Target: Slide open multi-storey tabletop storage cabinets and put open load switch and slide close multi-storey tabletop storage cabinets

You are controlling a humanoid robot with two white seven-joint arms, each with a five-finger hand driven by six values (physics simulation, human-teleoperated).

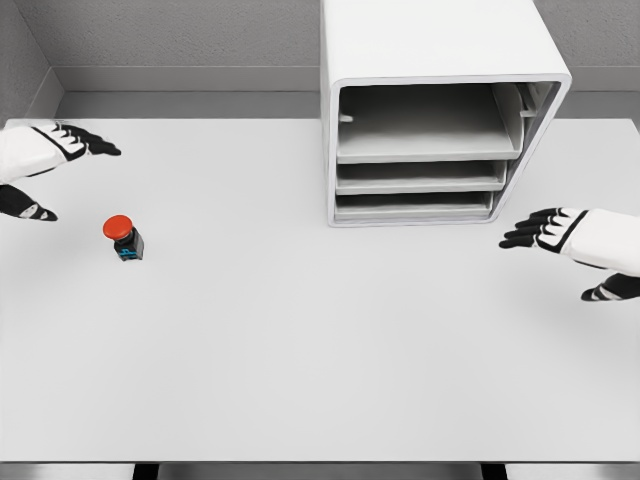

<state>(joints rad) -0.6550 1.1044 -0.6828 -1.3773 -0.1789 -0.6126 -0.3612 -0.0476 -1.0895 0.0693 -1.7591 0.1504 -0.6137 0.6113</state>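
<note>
Table [300, 360]: a flat, matte, pale grey top that fills most of the head view; its near edge runs along the bottom, its far edge meets a grey speckled wall.

Storage cabinet [440, 40]: a white box with rounded corners and a smooth, slightly glossy shell, standing at the far side of the table, right of the middle. Its front faces the camera and shows three stacked levels.

Trays [420, 180]: three shallow, flat grey shelves, one above another; the top bay is the tallest, the two under it are low slots. Thin side rails show on the inner right wall.

Load switch [123, 238]: a small push-button unit with a round, domed red cap on a dark blocky body with a blue patch on its side. It stands on the table at the left, well apart from the cabinet.

Left hand [45, 160]: white shell with black fingers, at the left edge above and behind the switch, not touching it. Fingers are stretched out loosely toward the right, thumb held apart lower down; it holds nothing.

Right hand [575, 245]: same white and black build, at the right edge, near the cabinet's lower right corner but apart from it. Fingers are extended and slightly fanned toward the left, thumb separate below; nothing is in its grasp.
</note>
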